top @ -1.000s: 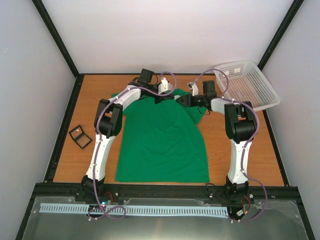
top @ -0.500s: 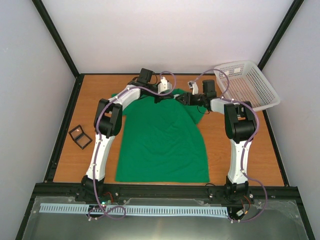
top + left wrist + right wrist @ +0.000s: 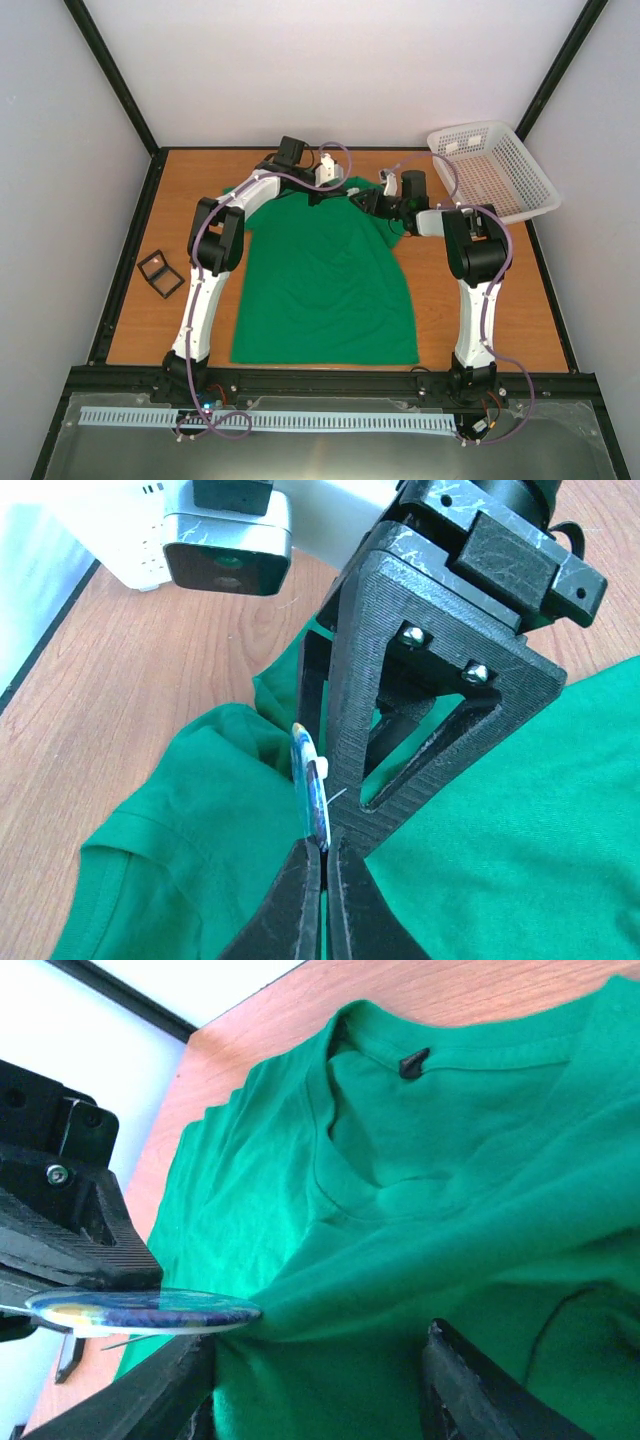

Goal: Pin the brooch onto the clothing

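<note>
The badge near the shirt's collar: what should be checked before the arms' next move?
1. The badge is pinched in the left gripper: ok.
2. Its rim meets the shirt: no.
3. Bunched cloth lies between the fingers of the right gripper: no.
4. That gripper really clamps the cloth: no.
5. The pin has gone through the cloth: no.

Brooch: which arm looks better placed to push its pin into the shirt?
Left, probably: the left gripper pinches the brooch above the green T-shirt; the right gripper only hovers over fabric.
</note>
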Motion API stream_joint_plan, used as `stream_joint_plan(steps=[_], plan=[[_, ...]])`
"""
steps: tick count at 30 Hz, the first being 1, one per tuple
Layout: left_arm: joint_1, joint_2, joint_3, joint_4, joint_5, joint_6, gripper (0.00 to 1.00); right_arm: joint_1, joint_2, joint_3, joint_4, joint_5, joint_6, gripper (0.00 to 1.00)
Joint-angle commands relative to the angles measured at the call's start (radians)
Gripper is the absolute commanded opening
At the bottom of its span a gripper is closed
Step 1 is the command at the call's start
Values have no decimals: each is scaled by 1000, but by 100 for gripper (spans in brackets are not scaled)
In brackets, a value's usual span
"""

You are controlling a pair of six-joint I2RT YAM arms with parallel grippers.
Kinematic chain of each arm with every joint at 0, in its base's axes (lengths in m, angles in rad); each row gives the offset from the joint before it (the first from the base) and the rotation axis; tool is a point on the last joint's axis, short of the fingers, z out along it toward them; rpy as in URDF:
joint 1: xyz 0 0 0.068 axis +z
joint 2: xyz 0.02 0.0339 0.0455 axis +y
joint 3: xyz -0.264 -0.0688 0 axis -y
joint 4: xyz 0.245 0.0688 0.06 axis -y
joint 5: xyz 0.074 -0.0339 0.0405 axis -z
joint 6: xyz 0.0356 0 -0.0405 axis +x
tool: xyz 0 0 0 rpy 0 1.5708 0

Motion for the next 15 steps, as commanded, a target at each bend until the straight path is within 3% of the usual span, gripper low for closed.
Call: stream_joint_plan(steps=[1, 10, 15], plan=[[-10, -47, 27, -25, 72, -5, 1, -4, -33, -46, 190, 145, 150, 52], [-10, -44, 27, -28, 82, -5, 1, -3, -38, -65, 316, 148, 230, 54], [-21, -38, 35, -68, 50, 33, 1, -4, -16, -14, 254, 118, 253, 53]])
